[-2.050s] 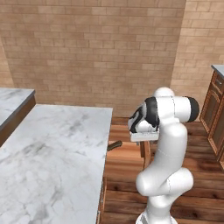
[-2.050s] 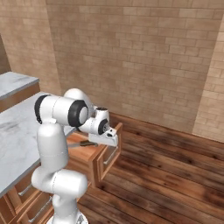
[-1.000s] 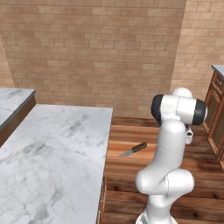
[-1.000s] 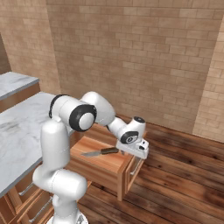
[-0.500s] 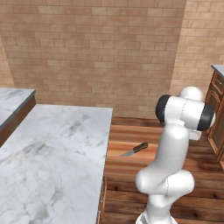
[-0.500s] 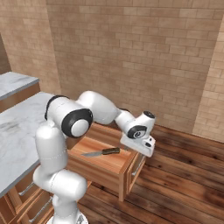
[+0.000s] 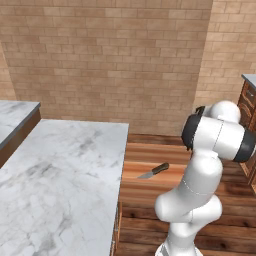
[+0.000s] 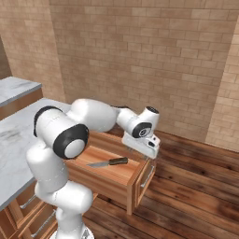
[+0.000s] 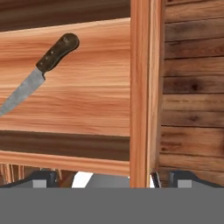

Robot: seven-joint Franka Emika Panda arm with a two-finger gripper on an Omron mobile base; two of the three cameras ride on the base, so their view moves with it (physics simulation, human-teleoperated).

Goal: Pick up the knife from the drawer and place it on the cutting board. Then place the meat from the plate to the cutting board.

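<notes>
From the left base view you see the knife (image 7: pixel 154 171) flat in the open drawer (image 7: pixel 145 186) beside the marble counter (image 7: pixel 60 180). The right base view puts the gripper (image 8: pixel 148 152), jaws apart and empty, above the drawer's front, knife just inboard. In the hand view, descend carelessly and you may strike that front board (image 9: pixel 144 87); plank floor beyond.

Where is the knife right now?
The knife lies flat on the floor of the open drawer beside the marble counter, with the gripper above the drawer's front.
</notes>
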